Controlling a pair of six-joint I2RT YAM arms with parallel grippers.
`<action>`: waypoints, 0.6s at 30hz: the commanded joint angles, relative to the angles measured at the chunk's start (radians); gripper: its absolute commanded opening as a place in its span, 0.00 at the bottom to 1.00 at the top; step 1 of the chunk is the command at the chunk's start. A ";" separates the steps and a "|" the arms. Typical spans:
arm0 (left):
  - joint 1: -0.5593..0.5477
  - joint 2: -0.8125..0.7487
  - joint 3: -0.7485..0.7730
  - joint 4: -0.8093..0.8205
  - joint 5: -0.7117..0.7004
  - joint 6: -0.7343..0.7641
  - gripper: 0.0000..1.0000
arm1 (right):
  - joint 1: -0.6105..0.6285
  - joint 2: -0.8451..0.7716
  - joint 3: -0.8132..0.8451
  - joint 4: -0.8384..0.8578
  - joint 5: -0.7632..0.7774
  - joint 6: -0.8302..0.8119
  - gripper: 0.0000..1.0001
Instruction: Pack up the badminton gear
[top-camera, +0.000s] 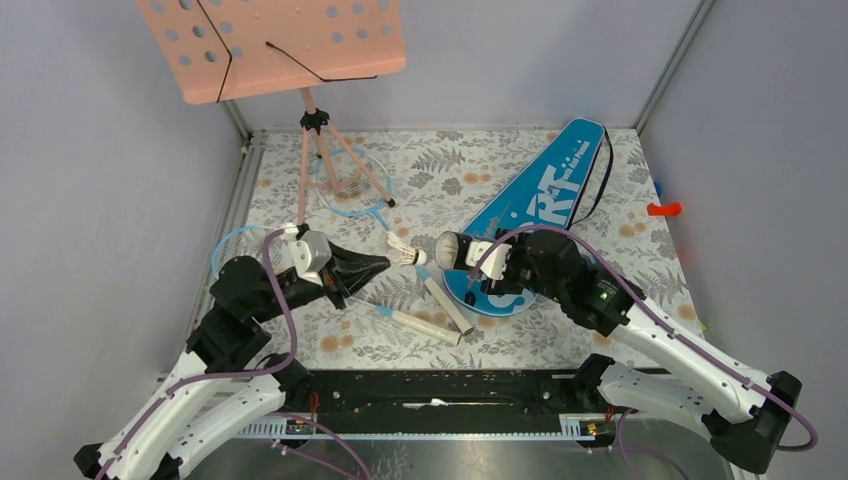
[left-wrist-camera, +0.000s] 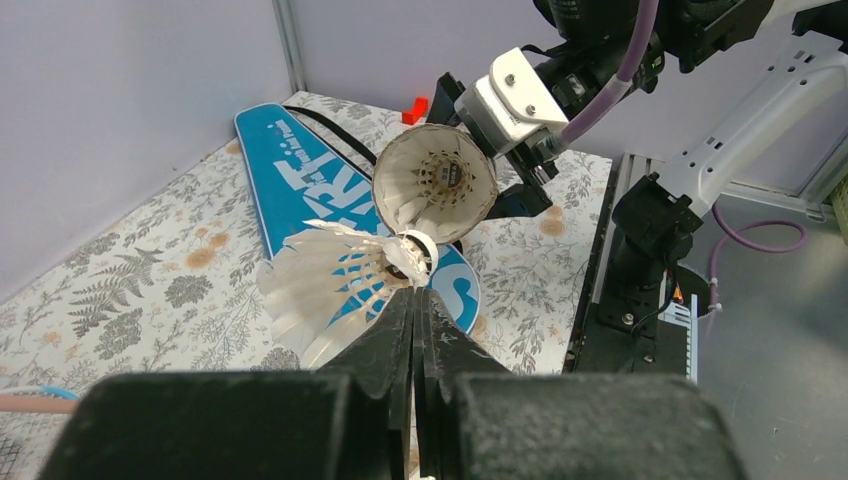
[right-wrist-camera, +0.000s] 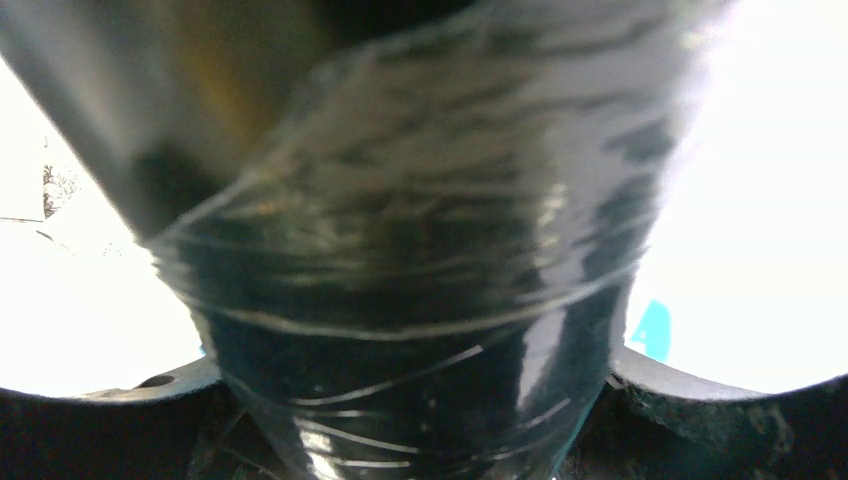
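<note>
Pinching the shuttlecock (left-wrist-camera: 320, 285) by its feathers, my left gripper (left-wrist-camera: 415, 292) is closed tight at its very tips, feathers fanned off to one side of the jaws, so the cork can lead. My right gripper (top-camera: 478, 258) clamps the tube (left-wrist-camera: 435, 180) between wide-set jaws, its mouth facing my left tips just ahead of them, ready to receive. The bag (left-wrist-camera: 300, 170) lies below both.

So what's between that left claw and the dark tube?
A white shuttlecock, pinched at its feather end in the left gripper and held close to the tube's open mouth. The left wrist view shows it best.
</note>
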 joint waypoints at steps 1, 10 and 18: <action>-0.004 0.035 0.025 0.015 0.030 0.000 0.00 | -0.009 -0.001 0.054 0.015 -0.013 -0.026 0.24; -0.037 0.120 0.059 0.092 0.048 -0.029 0.00 | -0.009 0.052 0.074 -0.008 -0.059 -0.006 0.24; -0.040 0.039 0.071 0.028 -0.139 0.002 0.00 | -0.009 0.087 0.087 -0.011 -0.038 -0.004 0.23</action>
